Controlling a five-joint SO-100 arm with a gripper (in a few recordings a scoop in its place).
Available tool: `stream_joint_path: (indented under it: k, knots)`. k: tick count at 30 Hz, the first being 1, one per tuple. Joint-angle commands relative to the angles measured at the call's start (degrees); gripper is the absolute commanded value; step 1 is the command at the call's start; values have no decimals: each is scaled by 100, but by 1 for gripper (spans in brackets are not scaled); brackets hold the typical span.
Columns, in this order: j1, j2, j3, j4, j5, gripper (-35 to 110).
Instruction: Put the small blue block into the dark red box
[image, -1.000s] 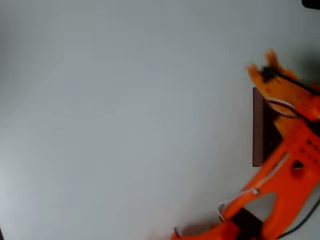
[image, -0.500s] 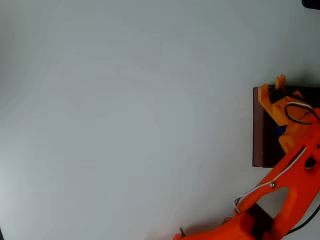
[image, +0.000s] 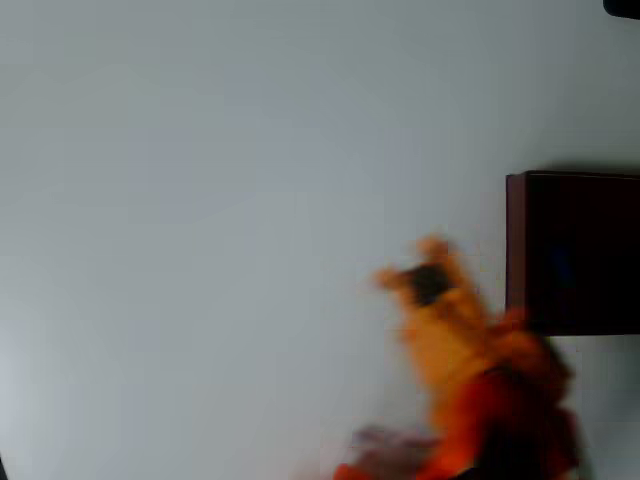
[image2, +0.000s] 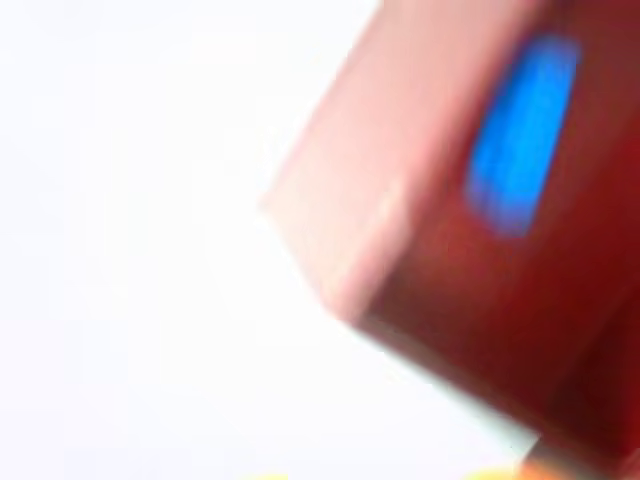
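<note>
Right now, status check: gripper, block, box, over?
Gripper blurred, left of dark red box, jaw state unclear. Small blue block lies inside box. Nothing in the way.

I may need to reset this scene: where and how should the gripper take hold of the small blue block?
From above, down into the dark red box. The small blue block lies inside it, oblong, so pinch across its narrow width, probably mid-length. Blur hides finer detail.
</note>
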Motion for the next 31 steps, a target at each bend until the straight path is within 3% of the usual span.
stream_joint_path:
  k: [1, 7, 12, 20, 31]
  knots:
    - [-1125, 2285, 1477, -202, 149, 0]
    - [-3287, 4746, 3305, -589, -272, 0]
    - [-4377, 5590, 4236, -554, -870, 0]
    - [-5344, 5959, 5502, -976, -1582, 0]
    - [-5273, 5959, 6073, -1099, -1538, 0]
